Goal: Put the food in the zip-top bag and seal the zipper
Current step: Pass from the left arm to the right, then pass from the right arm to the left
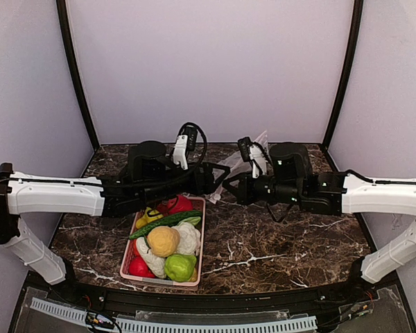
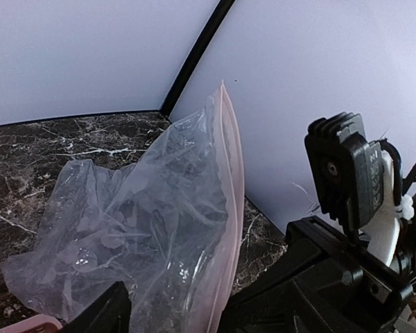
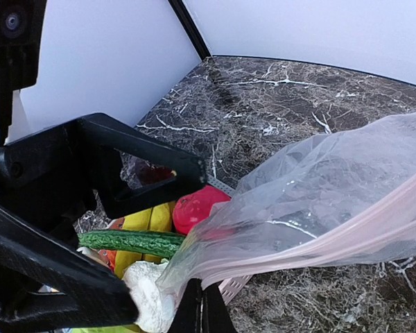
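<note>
The zip-top bag (image 1: 237,161) hangs crumpled over the back middle of the table, between my two grippers. My right gripper (image 3: 201,295) is shut on the bag's (image 3: 333,187) lower corner, beside the pink zipper (image 3: 347,239). In the left wrist view my left gripper (image 2: 184,312) stands open, and the bag (image 2: 139,222) with its zipper (image 2: 230,201) passes between its fingers. The food lies in the pink basket (image 1: 200,243): a green cucumber (image 1: 163,223), a yellow-orange ball (image 1: 163,240), a white cauliflower (image 1: 188,238), a red fruit (image 3: 197,205) and a yellow banana (image 3: 142,222).
The two grippers (image 1: 218,179) (image 1: 234,187) nearly meet just behind the basket's far end. A green fruit (image 1: 179,266) sits at the basket's near end. Pale walls with black corner posts (image 1: 76,76) close the dark marble table (image 1: 284,243) on three sides.
</note>
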You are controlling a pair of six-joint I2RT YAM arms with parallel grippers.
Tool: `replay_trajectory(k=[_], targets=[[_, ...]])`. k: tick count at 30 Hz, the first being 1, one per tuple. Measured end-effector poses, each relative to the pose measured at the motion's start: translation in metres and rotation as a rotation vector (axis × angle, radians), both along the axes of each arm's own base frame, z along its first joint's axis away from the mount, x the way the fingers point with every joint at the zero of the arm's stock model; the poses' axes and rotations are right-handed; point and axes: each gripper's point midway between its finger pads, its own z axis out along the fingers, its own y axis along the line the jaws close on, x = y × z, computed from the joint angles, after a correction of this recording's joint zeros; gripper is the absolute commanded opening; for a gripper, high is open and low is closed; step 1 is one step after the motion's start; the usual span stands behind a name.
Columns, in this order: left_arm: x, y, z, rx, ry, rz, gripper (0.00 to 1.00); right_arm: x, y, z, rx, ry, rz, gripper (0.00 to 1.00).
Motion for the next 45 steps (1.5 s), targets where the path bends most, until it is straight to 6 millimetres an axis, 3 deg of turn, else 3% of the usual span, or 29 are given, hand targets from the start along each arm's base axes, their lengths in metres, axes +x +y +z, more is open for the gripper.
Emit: replay_trajectory(k=[3,8,17,25,31,38,45], targets=[[-0.011,0.0,0.005,0.056,-0.034,-0.07,0.76,-0.003,-0.004,0.0,-0.008,0.008,0.0,0.0],[-0.021,-0.003,-0.003,0.145,-0.043,-0.146,0.62,-0.004,-0.006,-0.007,-0.034,0.025,0.001,0.0],[-0.02,-0.011,-0.022,0.232,-0.03,-0.179,0.45,-0.008,-0.007,-0.011,-0.049,0.042,0.017,0.0],[-0.013,-0.016,-0.021,0.253,-0.038,-0.164,0.26,-0.009,-0.009,-0.016,-0.065,0.051,0.017,0.0],[-0.009,-0.018,-0.029,0.271,-0.033,-0.152,0.2,-0.011,-0.007,-0.016,-0.064,0.054,0.032,0.0],[-0.009,-0.019,-0.028,0.27,-0.033,-0.155,0.07,-0.011,-0.008,-0.016,-0.068,0.052,0.032,0.0],[-0.006,-0.016,-0.03,0.277,-0.037,-0.121,0.03,-0.006,-0.014,-0.021,-0.086,0.064,-0.022,0.0]])
